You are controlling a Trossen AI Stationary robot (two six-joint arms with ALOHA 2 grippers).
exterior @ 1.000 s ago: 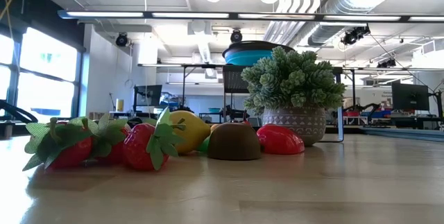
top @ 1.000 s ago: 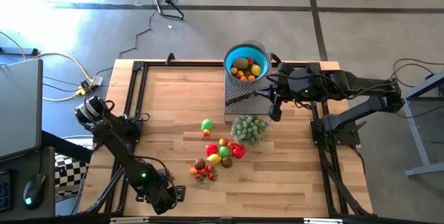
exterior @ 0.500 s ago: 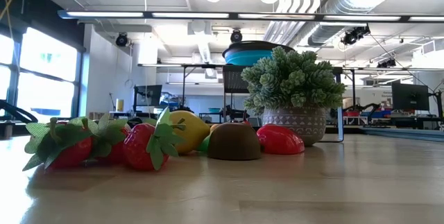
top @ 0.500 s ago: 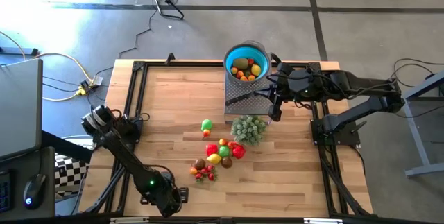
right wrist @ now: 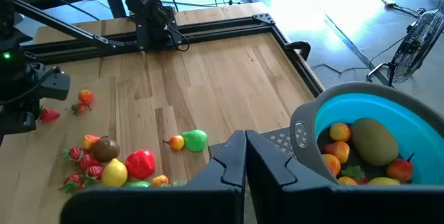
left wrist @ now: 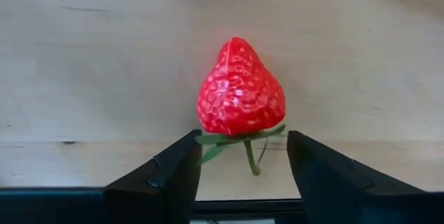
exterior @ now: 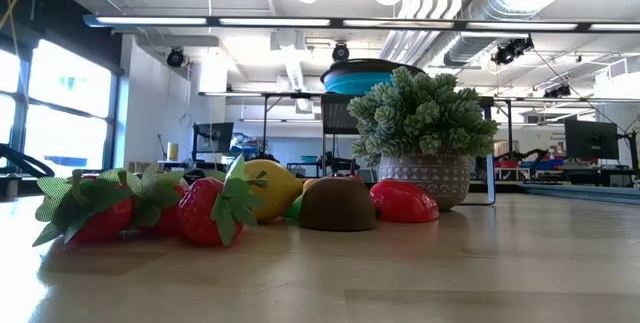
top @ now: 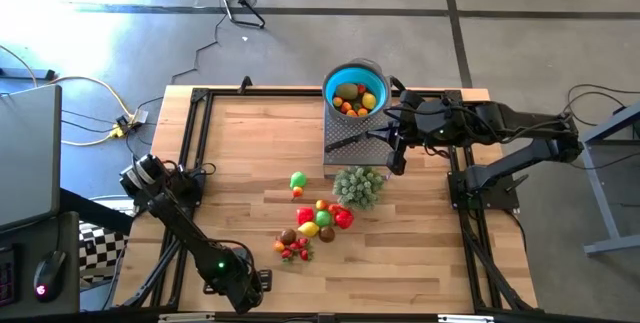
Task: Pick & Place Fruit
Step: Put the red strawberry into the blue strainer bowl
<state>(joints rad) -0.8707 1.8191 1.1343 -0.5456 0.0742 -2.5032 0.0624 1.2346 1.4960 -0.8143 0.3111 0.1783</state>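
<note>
A red strawberry (left wrist: 241, 89) lies on the wooden table near its near edge, leafy end toward my left gripper (left wrist: 243, 165). That gripper points steeply down and is open, one finger on each side of the leaves, apart from the berry's body. The right wrist view shows the same strawberry (right wrist: 48, 115) beside the left arm. A pile of small fruit (top: 318, 218) lies mid-table, and a green fruit (top: 298, 179) lies apart from it. The blue bowl (top: 355, 90) holds several fruits. My right gripper (top: 396, 160) hangs shut beside the bowl.
A pale green bushy plant in a pot (top: 358, 185) stands between the fruit pile and the bowl. The bowl sits on a raised mesh stand (top: 352, 141). Several leafy strawberries (exterior: 90, 208) lie at the near side of the pile. Bare wood lies at the table's left.
My left gripper has sunk toward the table near its near edge, and its arm has folded lower.
</note>
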